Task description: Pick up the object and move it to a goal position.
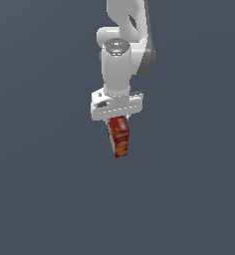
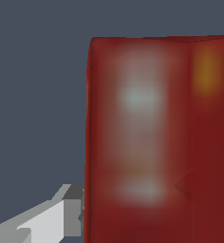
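Fingers: one pale grey fingertip (image 2: 69, 213) shows in the wrist view, pressed flat against the side wall of the red cracker carton (image 2: 156, 137). The opposite finger is out of that frame. In the exterior view the fingers are mostly hidden behind the white hand body, so the gap is read from the load: the gripper (image 1: 118, 119) is closed to the carton's narrow width and clamps its upper end.

Carton position: the red cracker carton (image 1: 119, 137) hangs directly below the hand, top end tucked between the fingers, bottom end free. It is slightly tilted, lower end leaning toward the exterior view's right. Nothing touches it except the gripper. Yellow-orange cracker prints show on the lower part of the face; the wrist view shows a pale blurred label patch and an orange blur near one corner, too soft to read.

Arm: the white Panda arm (image 1: 120, 55) comes down from the top of the exterior view, wrist pointing straight down.

Counts: one arm, one gripper, one carton. One fingertip visible in the wrist view.

Background: uniform dark blue-grey in both views; no surface edge can be made out.
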Robot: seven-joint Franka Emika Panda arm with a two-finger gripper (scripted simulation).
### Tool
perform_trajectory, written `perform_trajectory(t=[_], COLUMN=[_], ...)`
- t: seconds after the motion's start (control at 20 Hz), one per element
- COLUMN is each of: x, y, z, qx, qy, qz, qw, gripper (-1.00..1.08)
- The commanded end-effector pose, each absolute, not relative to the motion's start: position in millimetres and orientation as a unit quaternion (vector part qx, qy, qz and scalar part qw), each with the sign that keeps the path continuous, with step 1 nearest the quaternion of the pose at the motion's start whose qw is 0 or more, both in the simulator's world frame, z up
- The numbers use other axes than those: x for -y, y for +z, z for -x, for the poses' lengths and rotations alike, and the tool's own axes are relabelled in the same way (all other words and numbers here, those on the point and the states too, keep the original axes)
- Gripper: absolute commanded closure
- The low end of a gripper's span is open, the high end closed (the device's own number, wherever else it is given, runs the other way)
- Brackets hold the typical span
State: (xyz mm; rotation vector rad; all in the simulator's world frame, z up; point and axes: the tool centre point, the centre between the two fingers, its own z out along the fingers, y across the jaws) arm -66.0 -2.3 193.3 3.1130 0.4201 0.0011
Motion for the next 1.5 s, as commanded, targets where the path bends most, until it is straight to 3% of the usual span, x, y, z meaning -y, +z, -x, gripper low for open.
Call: perform_trajectory(t=[0.0,0.7,1.45], x=[2,2,2], y=[192,224,357], z=[66,76,118], qx=[-0.134,-0.134,-0.134], qy=[0.000,0.000,0.000], qz=[-0.991,-0.991,-0.991], qw=[0.000,0.000,0.000], gripper=[1.08,1.08,1.08])
